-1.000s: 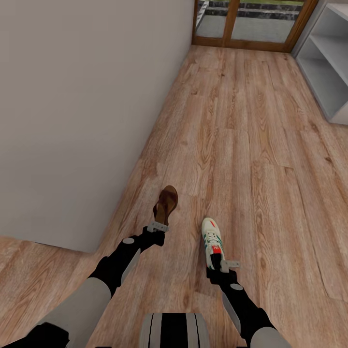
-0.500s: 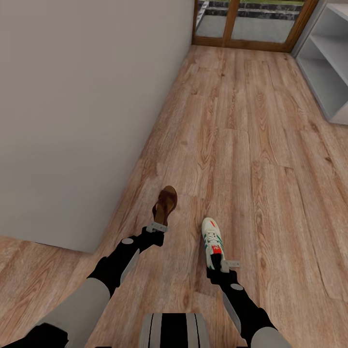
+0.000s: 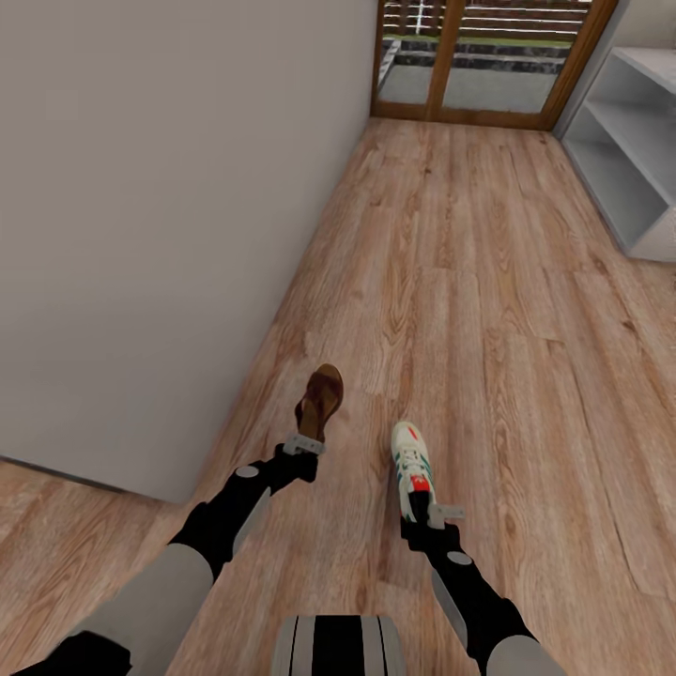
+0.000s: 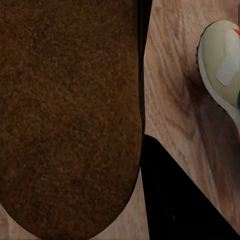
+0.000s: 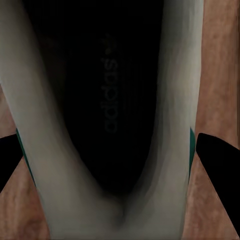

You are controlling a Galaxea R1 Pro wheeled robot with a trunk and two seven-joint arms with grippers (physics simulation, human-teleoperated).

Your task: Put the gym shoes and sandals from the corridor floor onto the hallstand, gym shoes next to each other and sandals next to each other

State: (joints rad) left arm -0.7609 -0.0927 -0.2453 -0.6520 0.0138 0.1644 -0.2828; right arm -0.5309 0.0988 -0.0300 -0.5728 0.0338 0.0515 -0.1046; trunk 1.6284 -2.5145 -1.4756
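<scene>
Sandal (image 3: 321, 399): dark brown leather w/ tan insole, just ahead of the left gripper (image 3: 302, 444), which is light grey on a black arm. Gym shoe (image 3: 411, 466): white, green side stripes, red-orange tongue patch, ahead of the right gripper (image 3: 437, 514), also grey. Corridor floor (image 3: 488, 310): light brown wood-grain planks. Hallstand (image 3: 627, 141): white-grey. Wall (image 3: 160, 207): plain beige-grey. Door frame (image 3: 449, 42): orange-brown wood.

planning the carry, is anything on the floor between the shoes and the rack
Nothing visible. The sandal and sneaker are held at the claws, and the floor from them to the rack at far right shows only bare planks.
</scene>
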